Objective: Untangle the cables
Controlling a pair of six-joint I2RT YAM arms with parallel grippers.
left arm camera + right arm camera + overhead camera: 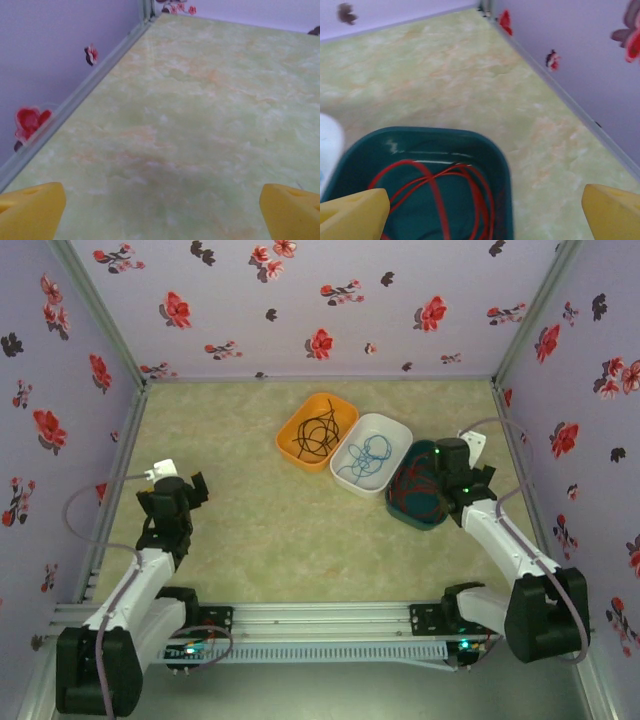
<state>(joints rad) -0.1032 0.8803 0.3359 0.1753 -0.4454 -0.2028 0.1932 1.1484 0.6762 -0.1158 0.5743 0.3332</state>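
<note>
Jaws left and right wide apart; red cable (481, 205) looped lengthwise in teal tray (502, 210).

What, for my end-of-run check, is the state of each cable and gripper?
black cable: loosely coiled, alone in the orange tray
blue cable: loosely coiled, alone in the white tray
red cable: looped, alone in the green tray
left gripper: open, empty, over the table
right gripper: open, empty, above the green tray
</note>
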